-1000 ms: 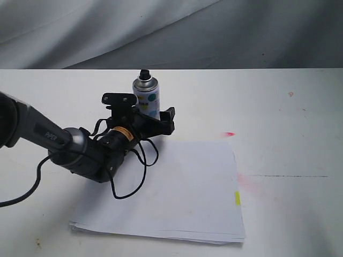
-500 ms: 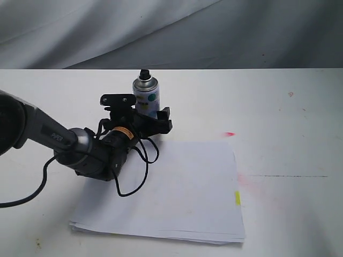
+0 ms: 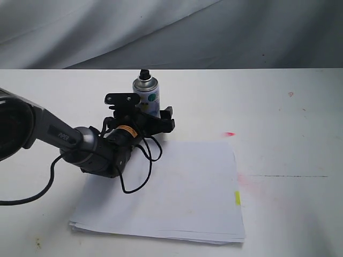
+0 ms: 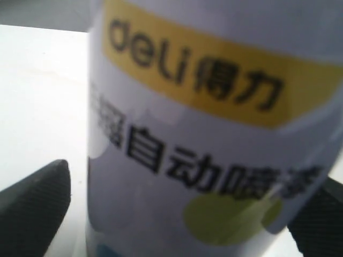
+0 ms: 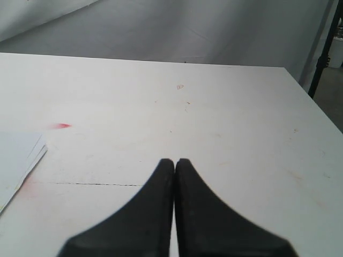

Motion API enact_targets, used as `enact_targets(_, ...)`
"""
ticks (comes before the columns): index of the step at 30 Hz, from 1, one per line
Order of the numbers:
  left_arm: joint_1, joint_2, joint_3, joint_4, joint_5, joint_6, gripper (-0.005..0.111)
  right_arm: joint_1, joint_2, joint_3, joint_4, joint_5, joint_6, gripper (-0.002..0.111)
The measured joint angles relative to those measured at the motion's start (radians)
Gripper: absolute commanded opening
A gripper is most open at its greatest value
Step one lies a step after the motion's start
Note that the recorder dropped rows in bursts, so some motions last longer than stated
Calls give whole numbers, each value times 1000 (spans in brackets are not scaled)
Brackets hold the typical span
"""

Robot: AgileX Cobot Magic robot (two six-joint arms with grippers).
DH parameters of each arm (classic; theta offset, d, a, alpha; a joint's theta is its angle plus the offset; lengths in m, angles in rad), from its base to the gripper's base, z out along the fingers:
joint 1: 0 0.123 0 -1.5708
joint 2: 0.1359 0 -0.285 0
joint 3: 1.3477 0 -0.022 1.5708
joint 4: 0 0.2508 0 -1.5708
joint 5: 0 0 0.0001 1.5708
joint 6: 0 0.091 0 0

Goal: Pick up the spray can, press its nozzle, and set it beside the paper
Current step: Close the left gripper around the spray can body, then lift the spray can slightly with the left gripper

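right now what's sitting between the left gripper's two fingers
The spray can, standing between the left gripper's open fingers; the left wrist view shows a bare strip of table beside one finger.

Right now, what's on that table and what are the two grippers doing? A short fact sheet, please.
can: upright on the table, just beyond the paper's far edge
nozzle: black, on top, untouched
paper: white stack, yellow tab on one edge
left gripper: open, fingers either side of the can
right gripper: shut, empty, over bare table
stains: red marks on the table by the paper
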Motion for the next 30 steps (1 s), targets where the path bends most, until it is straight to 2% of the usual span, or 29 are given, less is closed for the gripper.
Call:
enact_targets(19,0,25,-45,-7,0,2,92,0,0,0,0,0,0,0)
enact_targets(24,16,25,-45,-7,0,2,72,0,0,0,0,0,0,0)
enact_targets(30,19,27,-45,30,-1,8,36,0,0,0,0,0,0,0)
